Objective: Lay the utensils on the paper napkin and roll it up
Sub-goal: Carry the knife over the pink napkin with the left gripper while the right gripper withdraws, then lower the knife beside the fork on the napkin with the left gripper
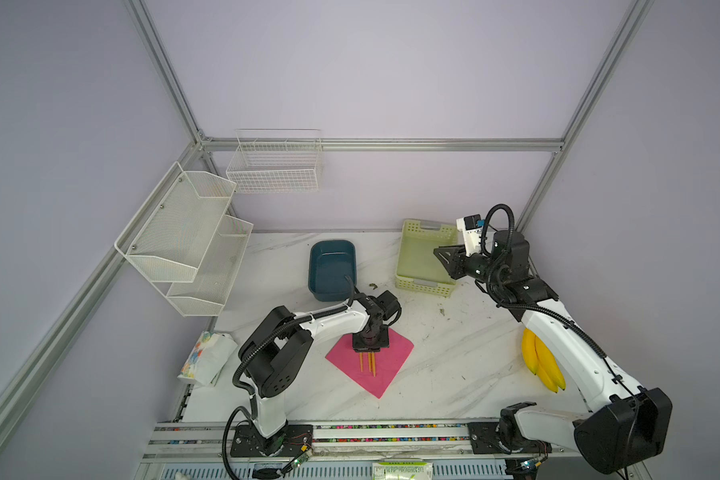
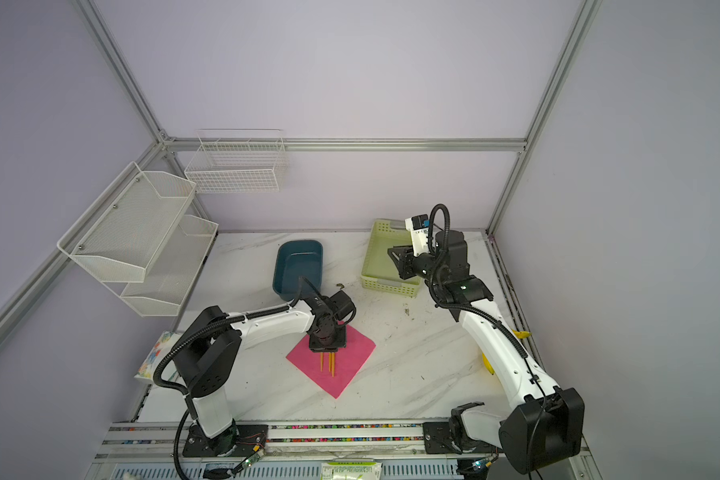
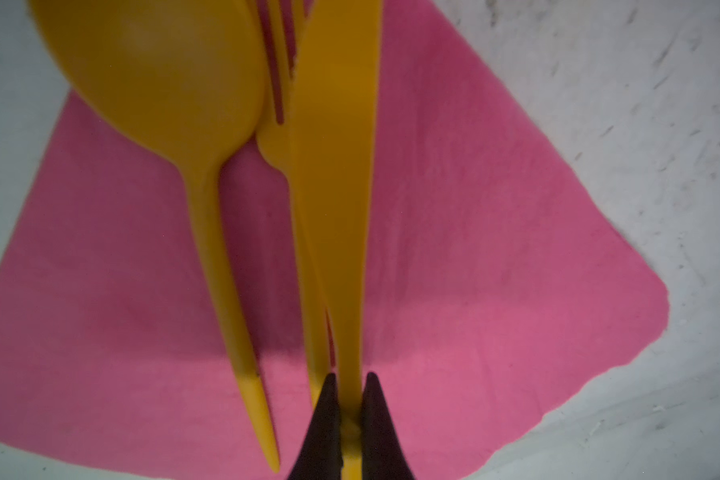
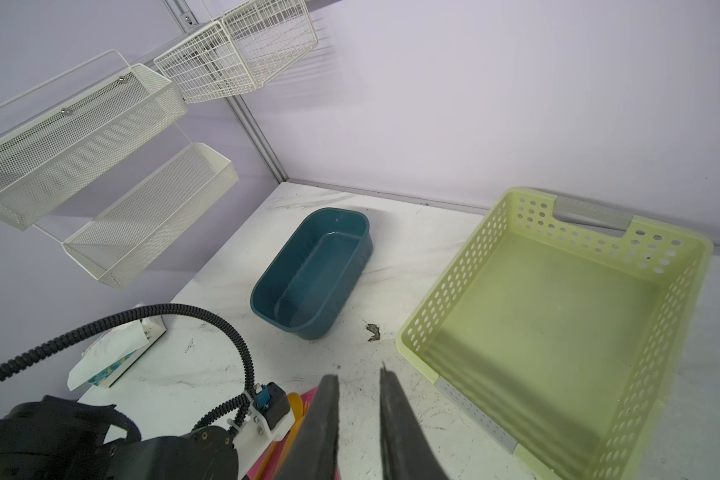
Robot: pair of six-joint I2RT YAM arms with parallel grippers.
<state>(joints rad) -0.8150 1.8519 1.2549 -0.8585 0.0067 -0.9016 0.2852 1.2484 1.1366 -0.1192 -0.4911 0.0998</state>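
The pink paper napkin (image 1: 391,370) (image 2: 352,365) lies flat on the marble table as a diamond. The orange utensils (image 1: 368,365) (image 2: 329,365) lie on it side by side, with only their handles showing past my left gripper (image 1: 366,347) (image 2: 327,344). In the left wrist view the spoon (image 3: 154,75), the fork (image 3: 275,141) and the knife (image 3: 333,166) stretch over the napkin (image 3: 495,291). My left gripper (image 3: 351,399) is shut on the knife's handle. My right gripper (image 1: 443,259) (image 4: 358,378) hangs raised by the green basket, jaws slightly apart and empty.
A teal tub (image 1: 332,270) stands behind the napkin and a green perforated basket (image 1: 422,266) at the back right. Yellow bananas (image 1: 543,365) lie under the right arm. A floral packet (image 1: 206,357) sits at the left edge. White mesh shelves (image 1: 184,237) and a wire basket (image 1: 275,166) hang on the walls.
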